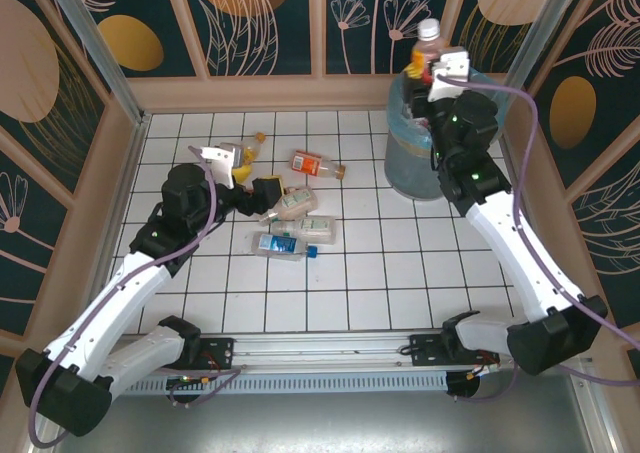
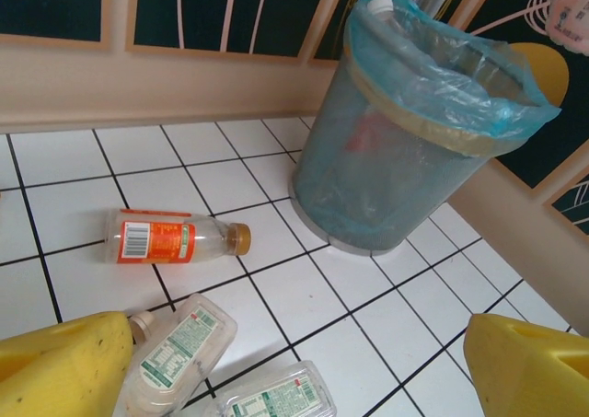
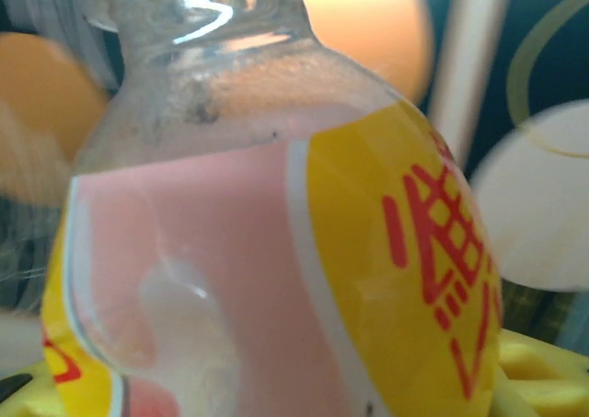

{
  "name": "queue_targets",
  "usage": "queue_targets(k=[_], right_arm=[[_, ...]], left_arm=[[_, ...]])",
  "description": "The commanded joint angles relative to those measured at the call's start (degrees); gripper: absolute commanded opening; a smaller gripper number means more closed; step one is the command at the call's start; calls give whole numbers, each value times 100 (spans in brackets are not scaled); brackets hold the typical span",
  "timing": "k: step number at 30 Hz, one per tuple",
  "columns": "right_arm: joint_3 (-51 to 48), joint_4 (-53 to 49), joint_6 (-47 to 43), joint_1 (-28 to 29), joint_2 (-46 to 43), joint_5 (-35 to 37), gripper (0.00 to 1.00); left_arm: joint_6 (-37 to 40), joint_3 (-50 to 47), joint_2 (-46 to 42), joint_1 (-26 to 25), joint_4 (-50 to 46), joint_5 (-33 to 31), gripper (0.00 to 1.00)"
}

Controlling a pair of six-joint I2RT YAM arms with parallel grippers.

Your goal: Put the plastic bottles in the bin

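I've got right gripper (image 1: 438, 73) clamped on pink bottle (image 1: 428, 45) over bin (image 1: 410, 168), upper right. Left gripper (image 1: 255, 181) jaws apart. Five-ish loose bottles (image 1: 317, 163) mid-frame left to do.

Grey bin (image 1: 405, 168), lined with a blue bag, stands far right. A pink bottle (image 1: 428, 45) is upright above it. Other bottles (image 1: 310, 230) lie sideways, clustered just left of centre.

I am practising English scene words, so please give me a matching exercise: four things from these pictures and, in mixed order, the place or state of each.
1 bin
2 orange-labelled bottle
3 pink bottle
4 left hand

a lying on the tiles
b open
c held by the right hand
d standing, lined with a blue bag

Pairs: 1-d, 2-a, 3-c, 4-b
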Motion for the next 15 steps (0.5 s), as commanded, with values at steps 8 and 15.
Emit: queue_targets(k=[8, 15], right_arm=[[-445, 1330, 344, -1071, 883, 1229, 54], [-677, 1476, 203, -1064, 824, 1259, 62]], left_arm=[[-45, -287, -367, -15, 50, -255, 94], [-125, -506, -417, -24, 101, -352, 94]])
